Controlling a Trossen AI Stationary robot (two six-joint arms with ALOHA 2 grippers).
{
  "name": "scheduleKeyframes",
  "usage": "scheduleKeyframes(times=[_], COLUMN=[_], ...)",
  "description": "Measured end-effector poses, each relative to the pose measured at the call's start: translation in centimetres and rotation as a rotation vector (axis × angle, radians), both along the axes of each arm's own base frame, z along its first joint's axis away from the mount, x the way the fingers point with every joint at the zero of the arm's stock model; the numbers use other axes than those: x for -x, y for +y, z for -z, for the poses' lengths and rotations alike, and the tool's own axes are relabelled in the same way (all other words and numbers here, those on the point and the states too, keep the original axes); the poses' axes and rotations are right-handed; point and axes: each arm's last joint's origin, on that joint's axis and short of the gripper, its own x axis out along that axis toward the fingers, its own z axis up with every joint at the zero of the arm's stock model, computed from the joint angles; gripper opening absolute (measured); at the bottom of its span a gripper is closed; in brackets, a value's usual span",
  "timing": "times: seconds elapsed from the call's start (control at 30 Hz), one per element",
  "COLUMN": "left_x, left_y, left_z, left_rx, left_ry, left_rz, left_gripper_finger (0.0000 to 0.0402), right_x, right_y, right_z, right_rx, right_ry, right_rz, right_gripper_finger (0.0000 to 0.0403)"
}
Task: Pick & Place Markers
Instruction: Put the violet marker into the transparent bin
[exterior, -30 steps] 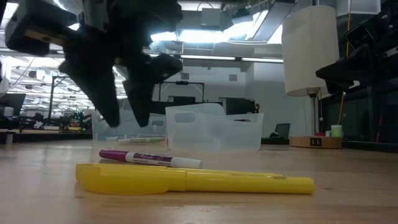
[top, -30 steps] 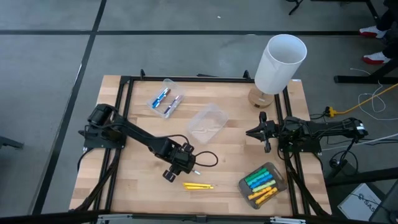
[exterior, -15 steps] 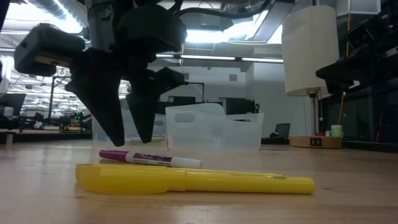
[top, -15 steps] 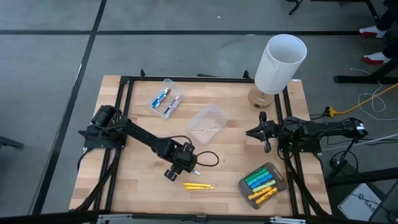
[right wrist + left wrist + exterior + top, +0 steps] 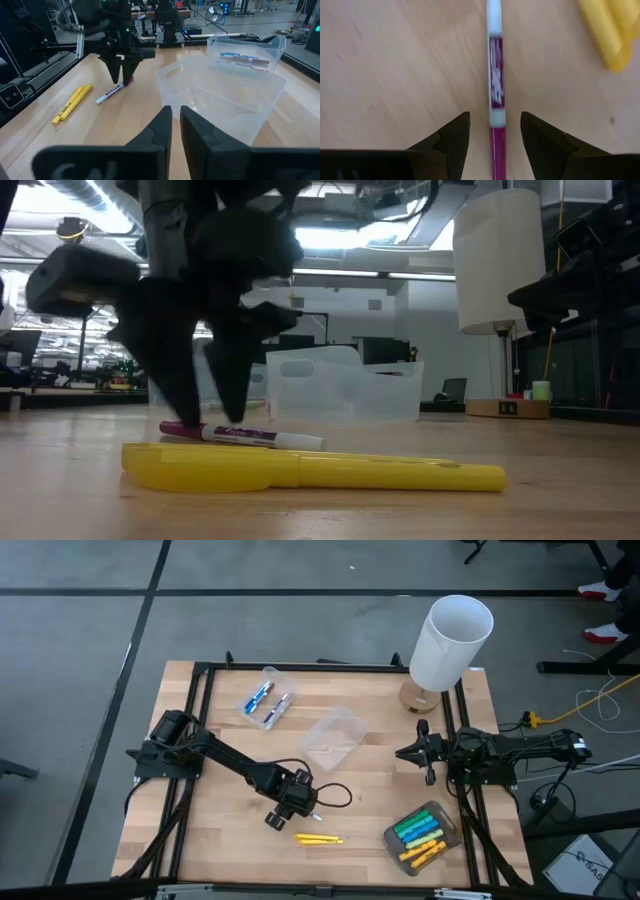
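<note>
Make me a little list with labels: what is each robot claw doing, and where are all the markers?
left claw: open, down over the purple marker, one finger each side
right claw: nearly shut, holding nothing, waiting by the table's right edge
yellow markers: loose on the table
far tub: two markers inside
middle tub: no markers seen
near tub: green, blue, yellow markers

Quick count from my end: I saw three tubs on the table (image 5: pixel 210 830). The upper-left tub (image 5: pixel 266 700) had two markers, the middle tub (image 5: pixel 333 736) had none, and the lower-right tub (image 5: pixel 421 836) was too jumbled to count. Loose on the wood, there were two yellow markers (image 5: pixel 318 838) and one maroon marker (image 5: pixel 495 85). One white lamp (image 5: pixel 450 640) sat at upper right.
</note>
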Motion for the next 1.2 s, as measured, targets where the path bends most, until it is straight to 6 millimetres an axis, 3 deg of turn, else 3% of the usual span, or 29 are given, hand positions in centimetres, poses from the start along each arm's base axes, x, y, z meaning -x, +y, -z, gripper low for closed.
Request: scheduleKeyframes(times=[0.57,1.03,1.2], left_x=[0.02,0.10,0.10], left_y=[-0.15,-0.11,-0.03], left_z=[0.93,0.95,0.94], left_rx=[0.017,0.017,0.030], left_ry=[0.044,0.054,0.063], left_rz=[-0.008,-0.008,-0.014], left_gripper_finger=[0.0163,0.0042,0.0028], right_x=[0.00,0.00,0.00], right_y=[0.00,0.00,0.00], right_z=[-0.01,0.00,0.00], right_rx=[0.000,0.000,0.000], right_ry=[0.000,0.000,0.000], right_rz=[0.000,0.000,0.000], right_gripper_finger=[0.0040,0.0040,0.0040])
